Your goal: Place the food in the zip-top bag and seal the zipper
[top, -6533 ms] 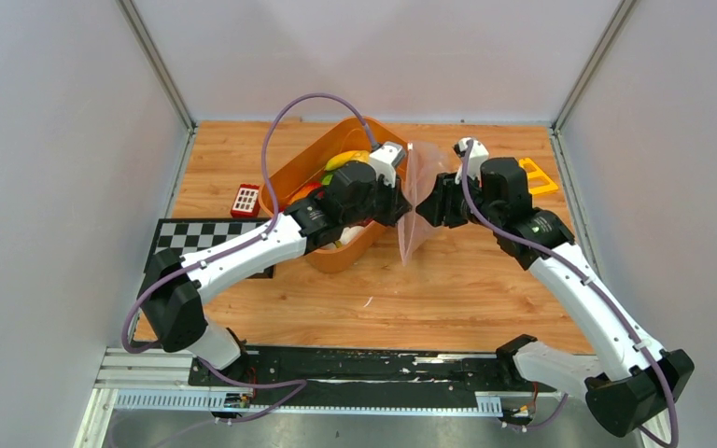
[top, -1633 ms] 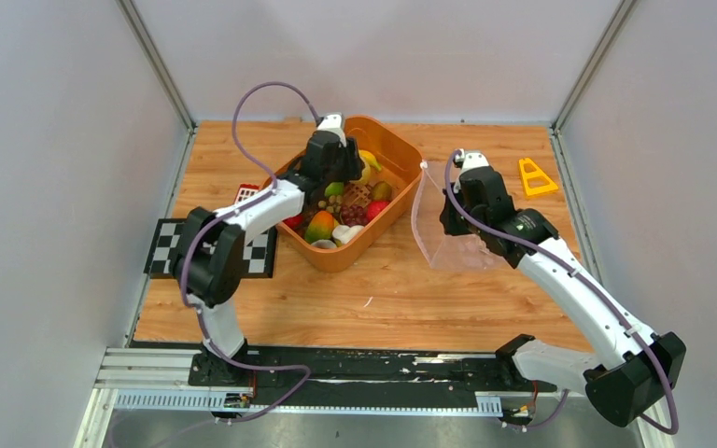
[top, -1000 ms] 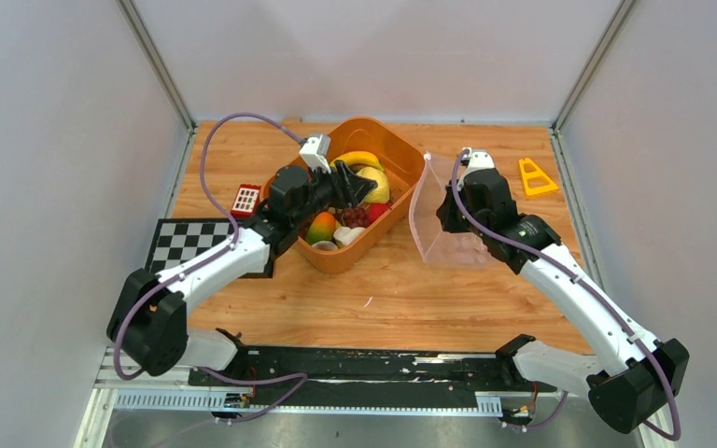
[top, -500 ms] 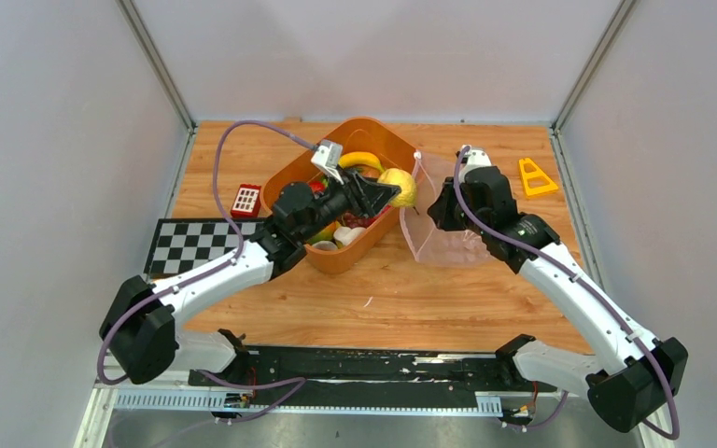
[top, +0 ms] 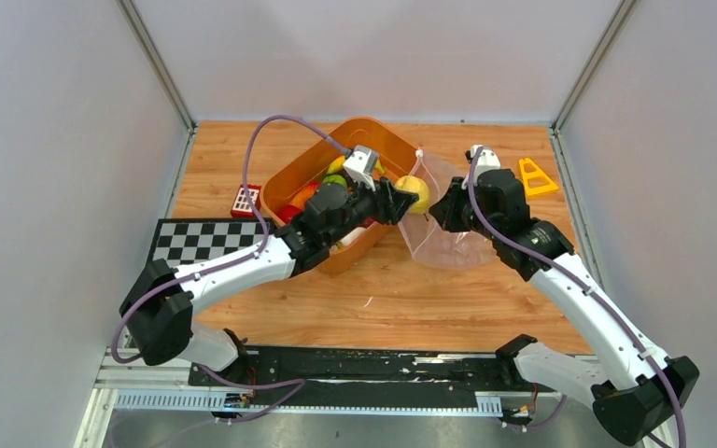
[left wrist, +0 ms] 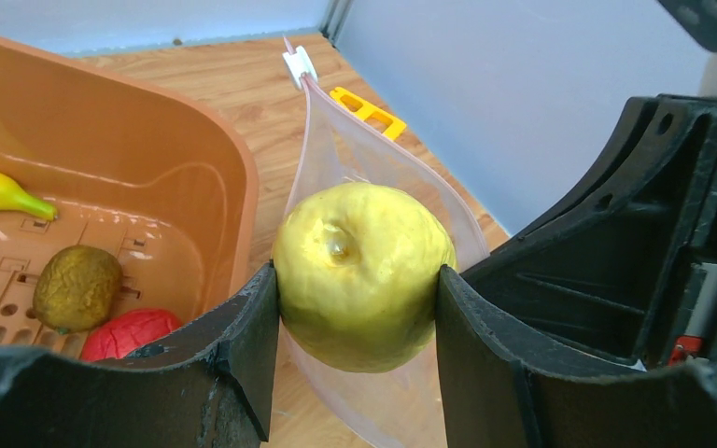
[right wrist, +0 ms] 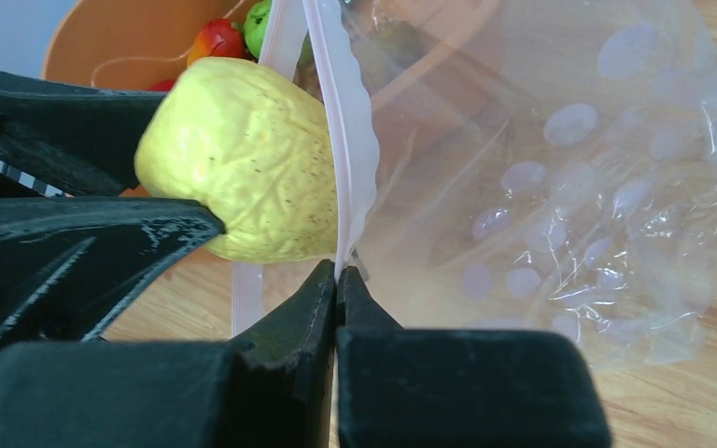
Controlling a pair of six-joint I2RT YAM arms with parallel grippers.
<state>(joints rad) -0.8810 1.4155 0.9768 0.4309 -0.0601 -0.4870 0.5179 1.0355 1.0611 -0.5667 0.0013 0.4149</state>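
The left gripper had the lemon squarely between its two fingers, which stood partly spread and pressed on either side of the fruit. It held the lemon up off the table, right at the mouth of the bag and just past the rim of the orange basket.

Across from it, the right gripper was closed tight, its fingertips pinching the bag's mouth edge right on the zipper. That held the strip upright, with the clear, crinkled body of the bag hanging down to the wood. From the right wrist, the lemon touched the pinkish strip; whether it had passed between the two lips, I could not tell.

Down in the basket lay a banana, a kiwi and a red fruit, with more pieces half hidden under the left arm in the top view. A yellow triangle sat on the table beyond the bag, near the far right corner. A checkered board lay flat at the left.
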